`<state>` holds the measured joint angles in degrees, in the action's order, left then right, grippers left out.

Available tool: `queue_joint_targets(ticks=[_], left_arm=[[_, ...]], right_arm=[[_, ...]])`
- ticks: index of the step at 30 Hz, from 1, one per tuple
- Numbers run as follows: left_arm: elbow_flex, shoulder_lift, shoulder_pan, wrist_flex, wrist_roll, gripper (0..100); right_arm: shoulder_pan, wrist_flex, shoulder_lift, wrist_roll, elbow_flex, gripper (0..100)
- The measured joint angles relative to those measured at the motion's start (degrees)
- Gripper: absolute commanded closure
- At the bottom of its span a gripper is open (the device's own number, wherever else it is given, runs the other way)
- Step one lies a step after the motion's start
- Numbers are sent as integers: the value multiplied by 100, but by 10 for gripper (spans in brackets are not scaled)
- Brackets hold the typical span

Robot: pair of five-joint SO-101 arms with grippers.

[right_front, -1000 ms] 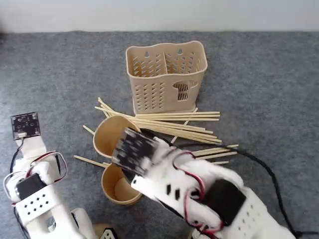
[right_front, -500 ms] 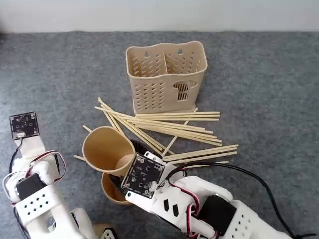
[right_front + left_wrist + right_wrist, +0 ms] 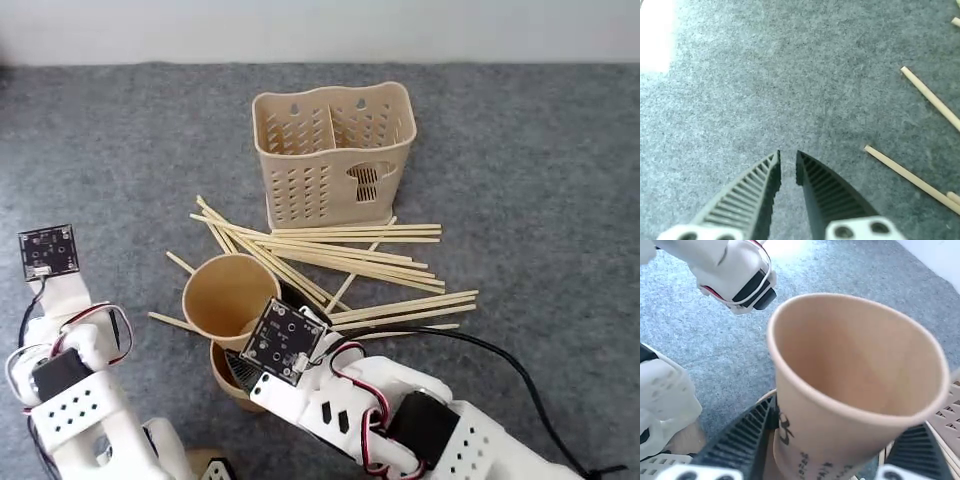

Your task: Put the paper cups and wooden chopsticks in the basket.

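My right gripper (image 3: 256,328) is open around a tan paper cup (image 3: 228,292), open mouth up, just above the table. In the right wrist view the cup (image 3: 860,370) sits between the two dark fingers (image 3: 742,437). A second paper cup (image 3: 230,378) stands directly below it, partly hidden by the arm. Several wooden chopsticks (image 3: 350,255) lie scattered between the cups and the beige basket (image 3: 330,155), which stands upright at the back. My left gripper (image 3: 788,157) hangs shut over bare carpet, with two chopsticks (image 3: 932,97) off to one side.
Grey carpet (image 3: 540,170) covers the table, with open room left and right of the basket. The left arm (image 3: 70,380) stands at the front left, close to the cups. The basket has two compartments, both with nothing in them.
The right arm moved down a little with the cup between its fingers; the cup swung left, then slightly right. The left arm stayed still.
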<state>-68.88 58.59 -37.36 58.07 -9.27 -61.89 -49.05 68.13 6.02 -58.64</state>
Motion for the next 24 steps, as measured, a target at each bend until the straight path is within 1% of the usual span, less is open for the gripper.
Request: queue_joint_targets(ticks=[4,8,24], left_arm=[[0,0,0,0,0,941],[0,0,0,0,0,941],[0,0,0,0,0,941]], right_arm=[[-158,-9,0,-53,0,610],[-457,-237,0,-176,0,606],[-501,-413,0,-255,0,608]])
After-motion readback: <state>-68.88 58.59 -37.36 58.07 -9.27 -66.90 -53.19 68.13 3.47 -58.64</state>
